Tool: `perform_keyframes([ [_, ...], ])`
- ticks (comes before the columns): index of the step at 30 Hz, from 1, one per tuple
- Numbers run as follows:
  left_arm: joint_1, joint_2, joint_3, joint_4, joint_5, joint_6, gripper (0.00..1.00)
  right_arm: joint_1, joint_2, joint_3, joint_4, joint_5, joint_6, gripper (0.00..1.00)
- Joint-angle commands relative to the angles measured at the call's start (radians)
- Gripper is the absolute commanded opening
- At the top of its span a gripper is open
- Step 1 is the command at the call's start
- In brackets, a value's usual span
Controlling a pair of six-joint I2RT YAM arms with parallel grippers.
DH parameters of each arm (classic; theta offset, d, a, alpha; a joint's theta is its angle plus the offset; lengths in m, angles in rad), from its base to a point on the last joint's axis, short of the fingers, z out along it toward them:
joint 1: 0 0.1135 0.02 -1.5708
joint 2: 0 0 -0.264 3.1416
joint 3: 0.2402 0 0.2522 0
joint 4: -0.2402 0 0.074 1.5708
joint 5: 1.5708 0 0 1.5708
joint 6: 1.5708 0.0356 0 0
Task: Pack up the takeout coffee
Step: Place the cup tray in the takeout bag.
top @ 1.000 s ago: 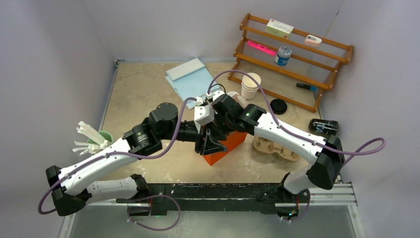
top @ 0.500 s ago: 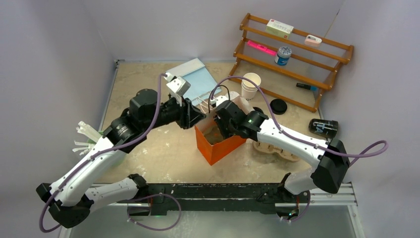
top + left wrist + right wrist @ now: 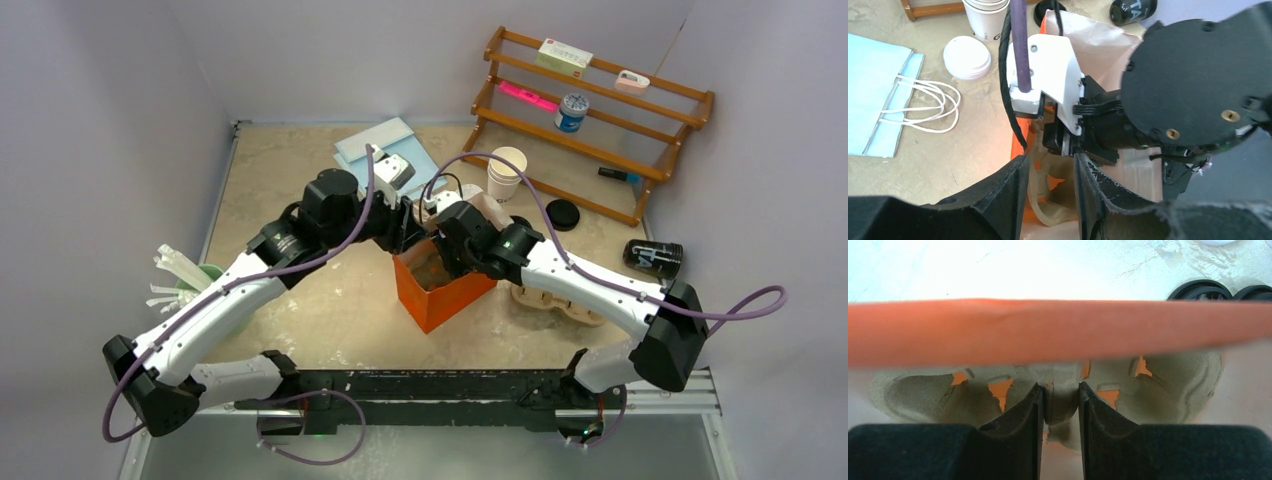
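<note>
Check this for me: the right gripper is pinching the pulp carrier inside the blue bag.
Wrong on the colour only: the right gripper is pinching the pulp carrier inside the orange bag, not a blue one. The right wrist view shows it.

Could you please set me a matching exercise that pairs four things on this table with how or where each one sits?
Things:
A. black printed cup
B. white cups
C. blue bag
D. pulp carrier pinched by the right gripper

States:
1. inside the orange bag
2. lying on its side
3. stacked upright
4. lying flat, white handles showing

Pairs: A-2, B-3, C-4, D-1.
</note>
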Motion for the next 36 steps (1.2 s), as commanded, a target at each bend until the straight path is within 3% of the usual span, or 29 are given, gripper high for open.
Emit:
perform_keyframes([
  [1, 0.007, 0.042, 0.018, 0.060, -0.046, 0.018, 0.39, -0.001, -0.046, 0.006, 0.017, -0.001, -0.014, 0.29],
  [7, 0.028, 0.081, 0.026, 0.070, -0.090, 0.000, 0.28, -0.002, -0.058, -0.001, 0.016, 0.002, -0.014, 0.29],
  [14, 0.075, 0.117, 0.029, 0.082, -0.063, -0.036, 0.00, -0.002, -0.074, -0.025, 0.024, -0.009, -0.021, 0.29],
  [36, 0.123, 0.143, 0.031, 0.097, 0.008, -0.059, 0.00, 0.000, 0.028, -0.011, -0.069, -0.115, -0.018, 0.25],
])
